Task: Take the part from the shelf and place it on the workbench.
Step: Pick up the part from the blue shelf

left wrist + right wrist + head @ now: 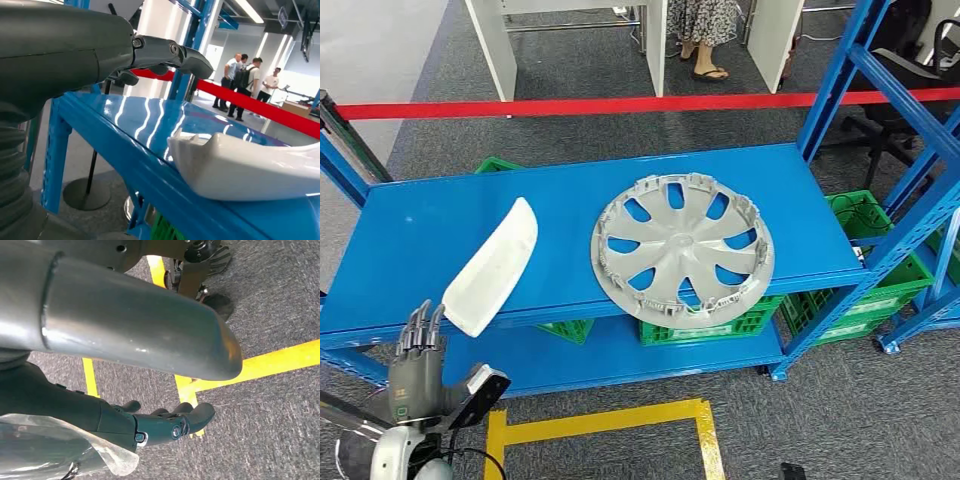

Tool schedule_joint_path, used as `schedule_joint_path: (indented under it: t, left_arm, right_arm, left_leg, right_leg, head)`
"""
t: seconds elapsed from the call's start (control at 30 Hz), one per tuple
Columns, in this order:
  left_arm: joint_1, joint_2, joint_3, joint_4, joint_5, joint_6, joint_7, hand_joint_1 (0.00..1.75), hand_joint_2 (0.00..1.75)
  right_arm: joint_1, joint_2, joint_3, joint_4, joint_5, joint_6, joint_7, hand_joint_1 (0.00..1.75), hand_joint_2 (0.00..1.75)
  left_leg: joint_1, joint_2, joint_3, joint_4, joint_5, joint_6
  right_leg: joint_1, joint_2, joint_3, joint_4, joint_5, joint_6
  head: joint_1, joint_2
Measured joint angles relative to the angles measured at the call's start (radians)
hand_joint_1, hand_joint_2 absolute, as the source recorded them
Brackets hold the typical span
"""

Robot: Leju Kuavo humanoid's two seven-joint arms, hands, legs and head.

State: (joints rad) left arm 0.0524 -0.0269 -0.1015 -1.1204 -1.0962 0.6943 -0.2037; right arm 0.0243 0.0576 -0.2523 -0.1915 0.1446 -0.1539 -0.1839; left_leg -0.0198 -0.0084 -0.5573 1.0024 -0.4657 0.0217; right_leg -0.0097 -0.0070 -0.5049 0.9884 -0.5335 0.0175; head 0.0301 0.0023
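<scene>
The blue shelf (569, 215) spans the head view, and on its top board lie a silver wheel cover (682, 247) toward the right and a white curved part (492, 266) toward the left. The white part's near end overhangs the shelf's front edge.

I take the white part to be what I must fetch, as it lies nearest my raised arm. To do this step well, I judge I should bring the hand up and over the overhanging end, set my fingers on top with the thumb beneath, and close firmly before lifting. The glossy, curved shell looks likely to slip or pivot if pinched at the very tip.

My left hand (418, 352) hangs just below and to the left of that near end, fingers straight, apart and pointing up, holding nothing. It is near the part but not touching it. In the left wrist view my fingers (177, 52) reach out above the shelf surface, the part just beyond them.

My right hand (166, 424) hangs over the grey floor by a yellow line (279, 357), fingers loosely extended, holding nothing.
</scene>
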Motion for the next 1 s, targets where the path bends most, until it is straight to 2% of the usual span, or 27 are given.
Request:
schedule_joint_path:
  t: [0.4,0.67,1.0]
  left_arm:
    - [-0.055,0.015,-0.001,0.047,-0.039,-0.004,0.033,0.0,1.75]
    - [-0.064,0.017,-0.002,0.063,-0.059,-0.007,0.043,0.0,1.75]
    - [-0.121,0.017,-0.025,0.101,-0.095,-0.039,0.065,0.0,1.75]
  right_arm:
    - [-0.001,-0.01,-0.006,0.0,0.023,0.006,0.005,0.0,0.0]
    - [-0.001,-0.011,-0.006,0.0,0.033,0.007,0.006,0.0,0.0]
    - [-0.004,-0.015,-0.007,0.0,0.068,0.012,0.017,0.0,0.0]
  left_leg:
    - [0.0,0.0,0.0,0.001,0.0,0.0]
    - [0.0,0.0,0.0,0.001,0.0,0.0]
    - [0.0,0.0,0.0,0.001,0.0,0.0]
  right_leg:
    - [0.0,0.001,0.01,0.0,0.0,0.0]
    - [0.0,0.0,0.004,0.0,0.0,0.0]
    - [0.0,0.001,0.006,0.0,0.0,0.0]
  head:
    - [0.0,0.0]
    - [0.0,0.0]
    - [0.0,0.0]
